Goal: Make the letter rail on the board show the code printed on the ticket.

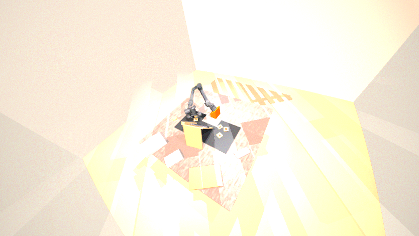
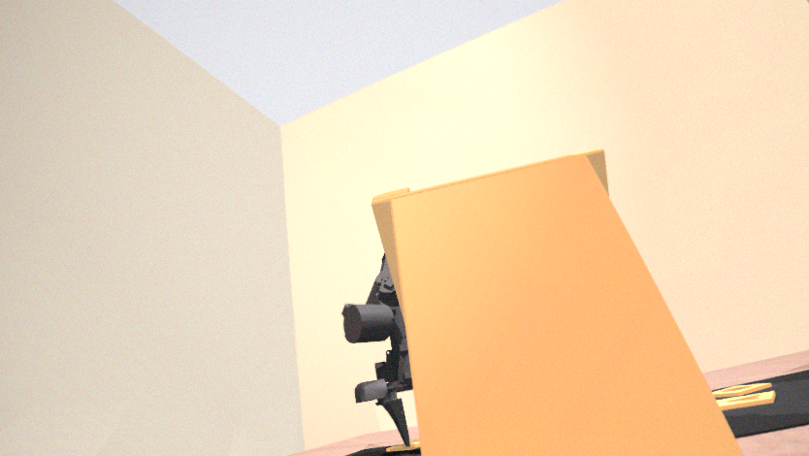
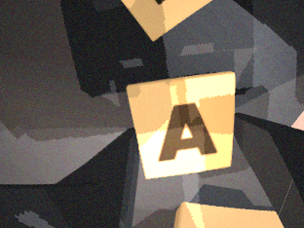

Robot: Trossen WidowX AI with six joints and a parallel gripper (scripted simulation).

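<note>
Letter tile A sits mid-frame in the wrist view, its dark letter readable and slightly tilted, held between the fingers of the gripper, which are closed on its sides. A pale block fills the bottom edge of that view, and the corner of another tile pokes in at the top. In the exterior view, a broad orange-tan board looms in the foreground, right of center, hiding much of the black arm behind it; one dark finger reaches down at lower center, toward a dark mat. From overhead, a yellow slab lies toward the bottom of the frame on a pink-patterned counter, with white slabs to its upper left and upper right. Three loose tiles rest on the mat right of center, apart from the gripper, their letters too small to read. Farther up, an orange panel stands at center, beside the arm. Pale walls rise beyond. The rail's lettering cannot be made out.
</note>
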